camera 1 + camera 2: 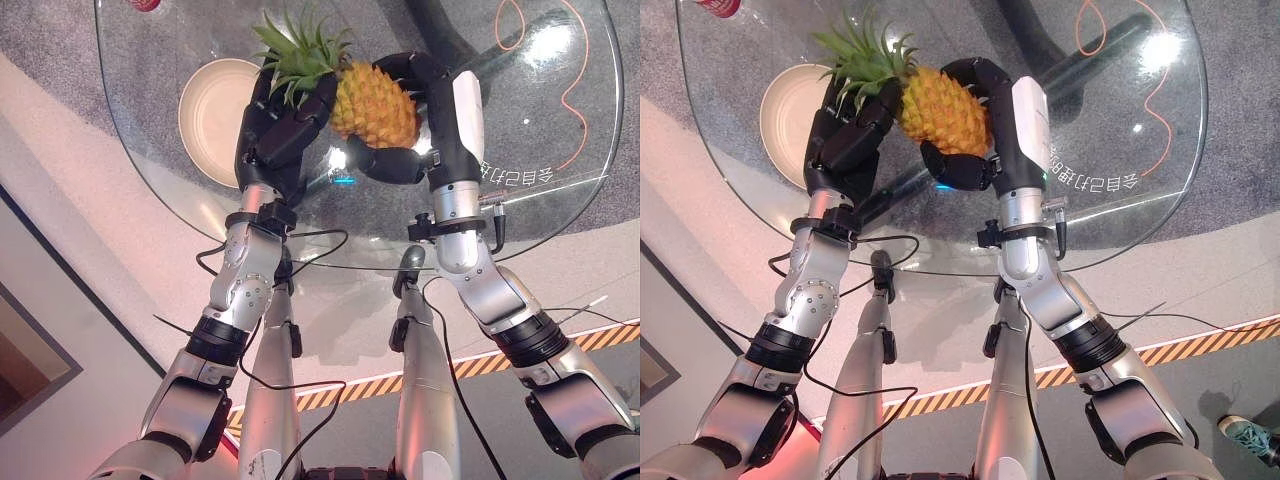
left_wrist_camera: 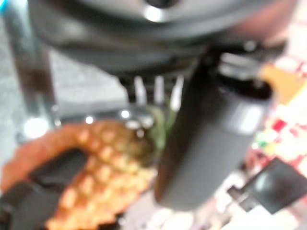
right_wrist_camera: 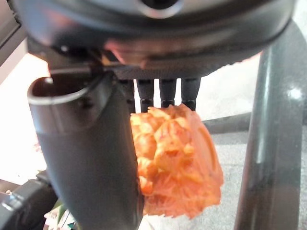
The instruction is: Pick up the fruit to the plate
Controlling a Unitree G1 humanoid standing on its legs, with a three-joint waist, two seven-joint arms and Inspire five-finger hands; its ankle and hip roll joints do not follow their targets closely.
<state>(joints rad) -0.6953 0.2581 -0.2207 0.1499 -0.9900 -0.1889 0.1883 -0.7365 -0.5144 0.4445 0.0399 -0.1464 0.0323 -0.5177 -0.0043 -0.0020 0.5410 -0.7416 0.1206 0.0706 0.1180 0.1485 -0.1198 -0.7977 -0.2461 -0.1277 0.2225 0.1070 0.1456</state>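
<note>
Pineapple [image 1: 374, 102]: orange-yellow, scaly skin, green spiky crown pointing twd the plate [image 1: 208, 108]. Was held lying sideways above the glass table [image 1: 560, 200], gripped by right hand [image 1: 425, 110] curled round its body, left hand still open at crown end. Plate: round, cream, on table just beside the crown.

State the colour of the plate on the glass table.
The plate is cream-white, clearest in the left eye view.

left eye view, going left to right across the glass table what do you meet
Round cream plate → dark left hand at the green leafy crown → orange-yellow pineapple → dark right hand with white cover → thin orange cable looping on the glass.
</note>
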